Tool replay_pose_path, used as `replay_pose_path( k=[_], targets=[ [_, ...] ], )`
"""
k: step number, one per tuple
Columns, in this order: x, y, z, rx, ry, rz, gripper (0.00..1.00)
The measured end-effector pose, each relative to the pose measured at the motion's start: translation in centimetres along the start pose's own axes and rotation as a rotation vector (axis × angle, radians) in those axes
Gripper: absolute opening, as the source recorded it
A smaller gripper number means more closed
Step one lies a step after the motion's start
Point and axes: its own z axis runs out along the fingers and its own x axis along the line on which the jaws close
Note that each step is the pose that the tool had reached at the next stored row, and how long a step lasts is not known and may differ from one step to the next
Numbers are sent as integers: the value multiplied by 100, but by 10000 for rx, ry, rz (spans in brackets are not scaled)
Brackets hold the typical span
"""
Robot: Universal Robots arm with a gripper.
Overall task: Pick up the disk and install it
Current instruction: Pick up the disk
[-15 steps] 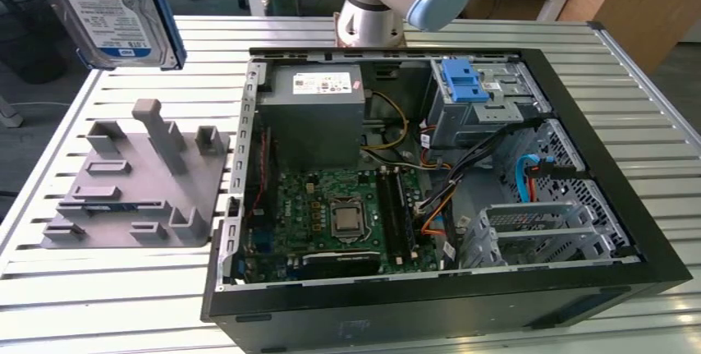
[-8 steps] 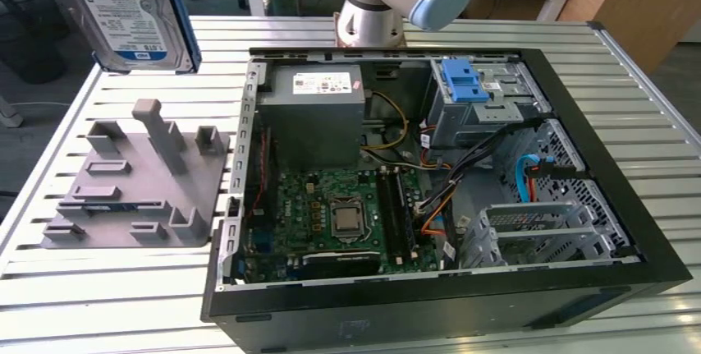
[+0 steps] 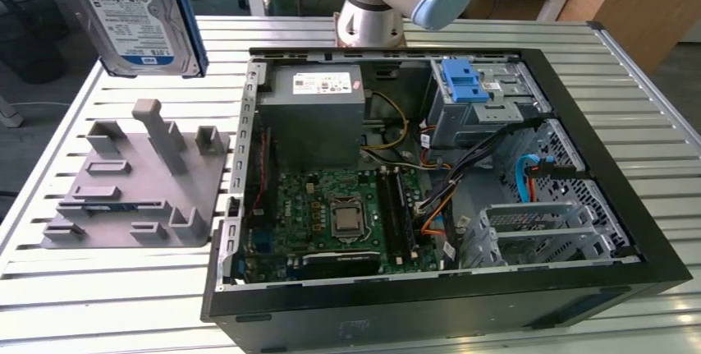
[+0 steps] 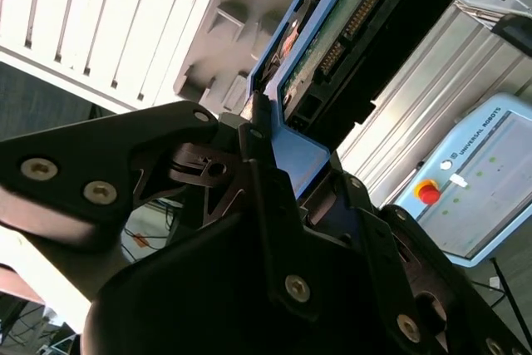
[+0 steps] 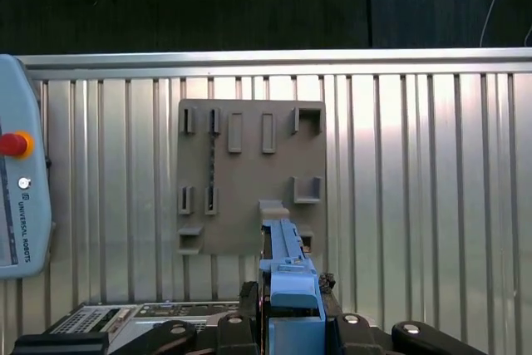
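Grip comes first: the black two-fingered gripper [image 4: 274, 135] is clamped on the blue carrier frame at one short end of the flat rectangular silver disk [image 4: 349, 31]. It holds the disk upright in the air over the slatted metal table's [image 3: 110, 305] far corner, on the exterior view's left.

The disk is likely dense and stiff for its size. The plastic frame probably flexes a little and is smooth, so it could slip or twist under a sideways knock. The frame edges look like the right place to hold, because the second wrist view shows bare green circuit board and a pin connector on one face, and neither should be pressed.

The exterior view shows the opposite face [image 3: 143, 17], with its white-and-blue label. The first wrist view looks straight down the disk's thin blue edge [image 5: 287, 247], seated between the gripper's [image 5: 293, 288] fingers.

Below the disk, a grey moulded fixture plate with upright posts and slots [image 5: 249, 172] lies near the table's edge on the exterior view's left. The disk is apart from the plate. Both wrist views also show a pale blue control pendant with a red button [image 5: 17, 180].

Beyond the plate, an open black computer case [image 3: 438, 309] covers the table's middle. A metal drive cage with a blue latch [image 3: 474, 87] stands near the case's far wall. The arm's grey base [image 3: 373, 17] rises at the table's far edge.
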Motion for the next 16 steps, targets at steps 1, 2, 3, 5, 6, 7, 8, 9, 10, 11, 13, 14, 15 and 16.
replay_pose_path(
  k=[1,2,3,5,6,7,8,9,10,11,13,14,15,16],
  targets=[
    [15,-11,0,0,0,0,36],
    [29,-18,0,0,0,0,36],
    [46,-23,-1,-1,1,1,36],
    [82,-25,-2,-1,0,1,36],
    [101,-26,-2,-1,-1,1,36],
    [116,-26,-2,0,0,3,36],
    [119,-26,-1,1,0,9,36],
    [118,-26,-1,1,-1,9,36],
    [118,-26,-1,1,-1,10,36],
    [119,-26,-2,0,0,11,36],
    [131,-27,-3,-2,1,10,36],
    [145,-27,-2,0,0,10,36],
    [172,-28,-3,0,0,9,36],
    [204,-29,-3,0,0,10,36]
  ],
)
